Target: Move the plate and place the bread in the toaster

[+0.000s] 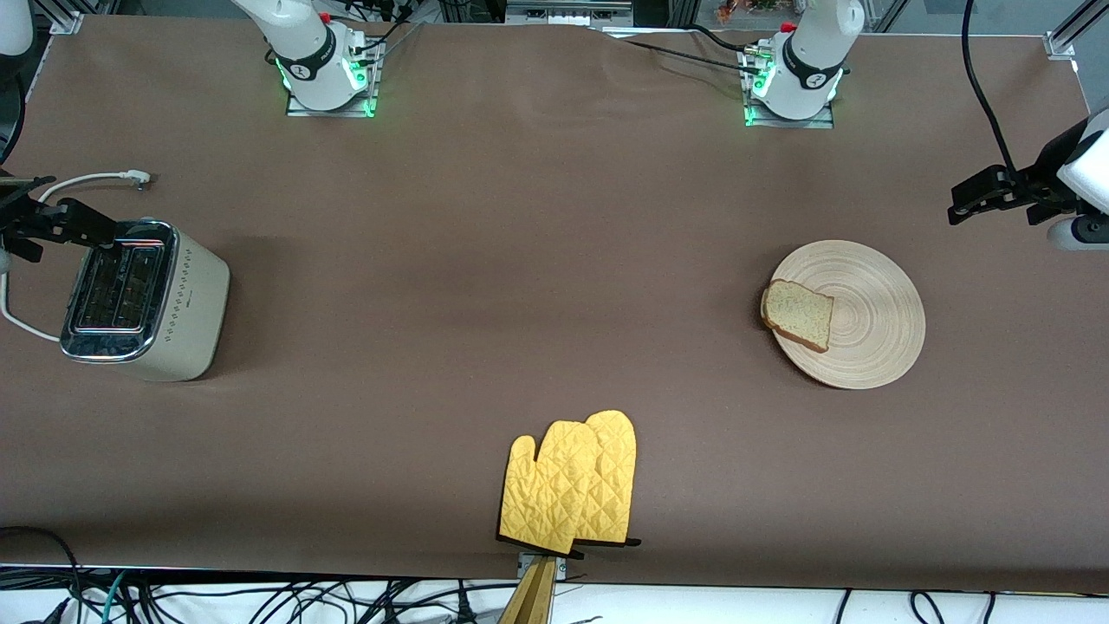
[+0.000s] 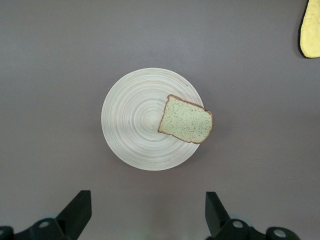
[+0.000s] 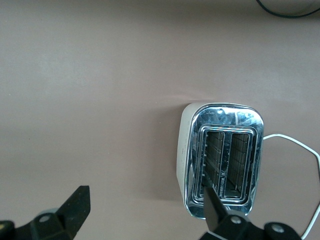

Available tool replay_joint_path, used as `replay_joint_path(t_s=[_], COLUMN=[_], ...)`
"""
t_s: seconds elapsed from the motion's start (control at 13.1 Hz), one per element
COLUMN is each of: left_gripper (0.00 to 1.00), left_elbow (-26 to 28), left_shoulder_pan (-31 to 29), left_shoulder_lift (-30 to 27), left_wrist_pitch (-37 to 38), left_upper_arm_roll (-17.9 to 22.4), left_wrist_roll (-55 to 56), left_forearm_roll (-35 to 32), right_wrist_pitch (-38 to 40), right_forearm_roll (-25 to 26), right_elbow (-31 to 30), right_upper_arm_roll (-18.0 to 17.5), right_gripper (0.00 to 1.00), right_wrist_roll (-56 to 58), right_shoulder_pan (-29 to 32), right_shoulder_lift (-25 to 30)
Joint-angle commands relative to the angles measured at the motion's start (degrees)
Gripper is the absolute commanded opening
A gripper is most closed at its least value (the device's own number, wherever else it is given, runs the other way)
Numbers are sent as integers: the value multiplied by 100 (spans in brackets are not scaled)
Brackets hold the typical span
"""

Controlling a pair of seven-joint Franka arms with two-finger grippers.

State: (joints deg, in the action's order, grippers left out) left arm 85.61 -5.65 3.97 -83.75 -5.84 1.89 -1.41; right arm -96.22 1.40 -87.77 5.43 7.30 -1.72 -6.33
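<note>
Resting slightly over the plate's (image 1: 866,321) rim, the bread (image 1: 798,315) lies beneath my left gripper (image 2: 147,212), jaws wide, empty. My right gripper (image 3: 145,212) hangs over the toaster (image 1: 143,299), equally spread and empty.

One plate (image 1: 866,338), one bread (image 1: 798,314), one toaster (image 1: 143,299), two mitts (image 1: 572,484).

plate (image 1: 875,347): ringed matt wood | toaster (image 1: 178,321): matt cream body, glossy chrome top | mitts (image 1: 572,485): quilted yellow cloth | table cover (image 1: 520,260): matt brown
</note>
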Motion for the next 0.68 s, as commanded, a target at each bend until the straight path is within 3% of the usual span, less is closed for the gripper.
replay_joint_path(t_s=[0.0,0.38,0.61], left_gripper=[100,100,100], left_elbow=[104,561,677], left_shoulder_pan=[-119,-971,-1682], left_shoulder_lift=[-54,-11,558], left_wrist_pitch=[96,-158,-615], left_upper_arm_roll=[13,-14,12], left_wrist_roll=[-4,-750,-1908], left_forearm_roll=[-61,317,456], right_wrist_pitch=[103,103,103], right_forearm_roll=[-87,-87,-87], right_elbow=[120,120,120], right_upper_arm_roll=[-50,-50,-50], right_gripper=[100,100,100], right_wrist_roll=[-9,-9,-9], right_shoulder_pan=[67,67,67], right_shoulder_lift=[-35,-35,-35])
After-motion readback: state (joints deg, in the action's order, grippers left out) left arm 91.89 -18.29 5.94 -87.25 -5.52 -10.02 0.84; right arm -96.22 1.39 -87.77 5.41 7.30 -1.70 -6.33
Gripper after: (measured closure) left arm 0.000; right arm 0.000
